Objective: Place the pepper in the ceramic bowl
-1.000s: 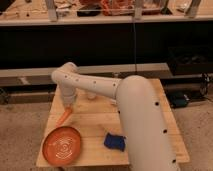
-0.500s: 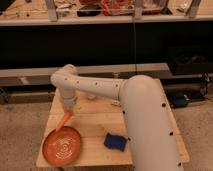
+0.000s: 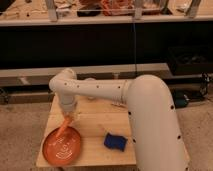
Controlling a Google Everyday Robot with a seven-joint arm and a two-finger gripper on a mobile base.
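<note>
- Orange against pale wood: the pepper [image 3: 64, 128] hangs point-down in the lower left of the frame, pinched at its top by the end effector [image 3: 68, 118], whose fingers are pressed together on it.
- Its lower tip reaches the upper rim of the ceramic bowl [image 3: 50, 152], so the pepper appears to be over the dish for release; whether it touches the dish cannot be told.
- White and bulky, the arm [image 3: 150, 110] sweeps in from the lower right and bends down at the left, probably to bring the pepper in from above.
- Blue and crumpled, a small object [image 3: 115, 141] lies on the worktop [image 3: 97, 122] right of the bowl, apart from it.
- No brand, label or writing can be read anywhere.
</note>
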